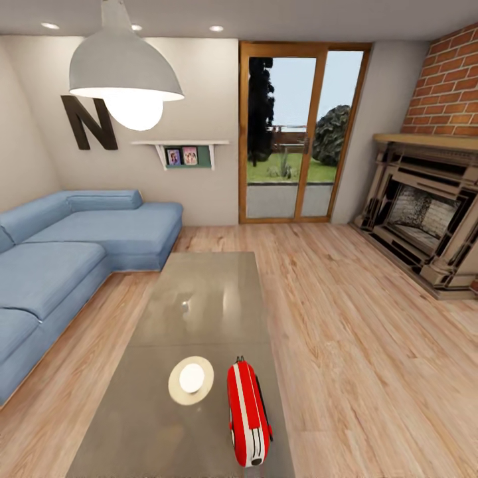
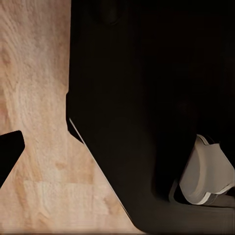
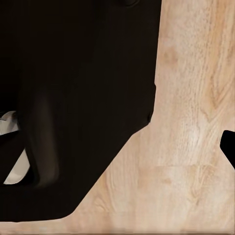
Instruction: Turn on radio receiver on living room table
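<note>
The red radio receiver with its white trim band lies on the near right part of the long glossy table, its length pointing away from me. In the left wrist view a dark fingertip pokes in at the picture's edge over the wood floor. Another dark fingertip shows the same way in the right wrist view. Both wrist views look down along my black body to the planks, and the gap between the fingers spans the frame.
A round cream disc sits just left of the radio on the table. A blue sectional sofa runs along the left, a brick fireplace stands at the right, and wood-framed glass doors are at the back. A pendant lamp hangs over the table.
</note>
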You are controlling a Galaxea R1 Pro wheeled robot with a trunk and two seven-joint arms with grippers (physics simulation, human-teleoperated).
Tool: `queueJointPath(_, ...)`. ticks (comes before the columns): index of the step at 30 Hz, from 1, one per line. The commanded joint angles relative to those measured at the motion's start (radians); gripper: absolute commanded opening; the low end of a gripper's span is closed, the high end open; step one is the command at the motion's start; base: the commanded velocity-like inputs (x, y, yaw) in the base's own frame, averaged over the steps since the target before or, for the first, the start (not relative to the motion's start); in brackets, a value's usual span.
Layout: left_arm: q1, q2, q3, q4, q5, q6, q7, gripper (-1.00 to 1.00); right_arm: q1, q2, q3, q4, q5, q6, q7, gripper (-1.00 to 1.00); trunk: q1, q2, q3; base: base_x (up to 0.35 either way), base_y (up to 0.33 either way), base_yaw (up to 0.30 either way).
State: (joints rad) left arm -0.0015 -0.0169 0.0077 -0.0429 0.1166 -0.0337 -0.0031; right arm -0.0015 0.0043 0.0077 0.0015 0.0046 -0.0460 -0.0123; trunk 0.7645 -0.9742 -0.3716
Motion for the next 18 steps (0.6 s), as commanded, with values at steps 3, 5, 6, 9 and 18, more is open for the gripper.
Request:
queueJointPath(3, 0.000, 0.000, 0.000, 0.000, 0.000, 0.000, 0.000, 1.00, 0.000, 0.000, 0.000, 0.000, 0.000, 0.000, 0.000, 1.00, -0.012, 0.021, 0.005, 0.000, 0.000, 0.000)
queueJointPath(5, 0.000, 0.000, 0.000, 0.000, 0.000, 0.000, 0.000, 1.00, 0.000, 0.000, 0.000, 0.000, 0.000, 0.000, 0.000, 1.00, -0.012, 0.021, 0.001, 0.000, 0.000, 0.000)
queueJointPath(6, 0.000, 0.000, 0.000, 0.000, 0.000, 0.000, 0.000, 1.00, 0.000, 0.000, 0.000, 0.000, 0.000, 0.000, 0.000, 1.00, -0.012, 0.021, 0.000, 0.000, 0.000, 0.000)
queueJointPath(9, 0.000, 0.000, 0.000, 0.000, 0.000, 0.000, 0.000, 1.00, 0.000, 0.000, 0.001, 0.000, 0.000, 0.000, 0.000, 1.00, -0.012, 0.021, -0.005, 0.000, 0.000, 0.000)
queueJointPath(18, 0.000, 0.000, 0.000, 0.000, 0.000, 0.000, 0.000, 1.00, 0.000, 0.000, 0.001, 0.000, 0.000, 0.000, 0.000, 1.00, -0.012, 0.021, -0.020, 0.000, 0.000, 0.000)
